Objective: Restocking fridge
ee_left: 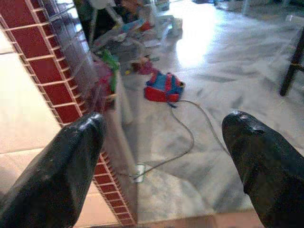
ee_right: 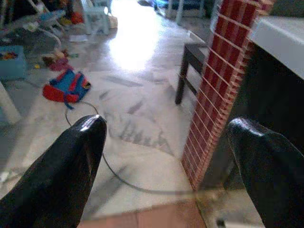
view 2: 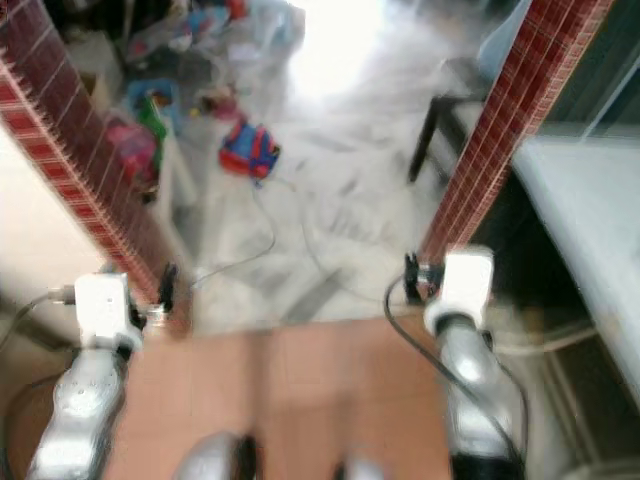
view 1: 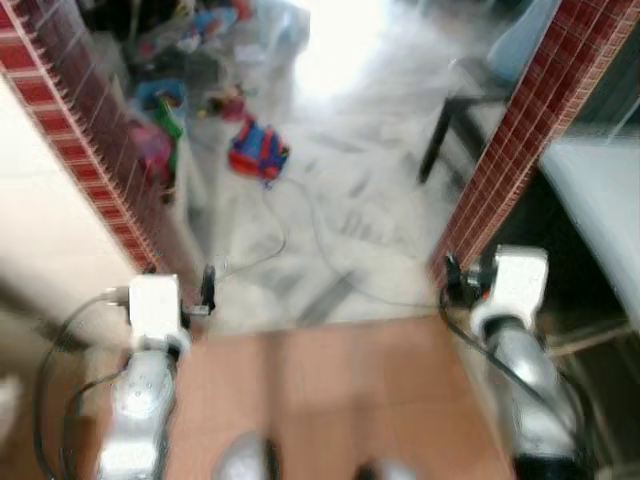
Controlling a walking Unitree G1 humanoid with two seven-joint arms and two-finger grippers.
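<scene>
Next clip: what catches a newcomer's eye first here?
Two red-tiled pillars frame a doorway, and beyond it a glaring patch of light falls on the pale marble floor. A red and blue toy lies on that floor, a cable trailing from it. Both tools, left tool and right tool, are open and empty.

Strong daylight pours in from the far end and burns out to white glare on the glossy grey marble floor (view 1: 340, 60). Both head views are smeared with motion blur. The wrist views are sharper, though the close black fingers (ee_left: 61, 175) look soft, with small highlights
</scene>
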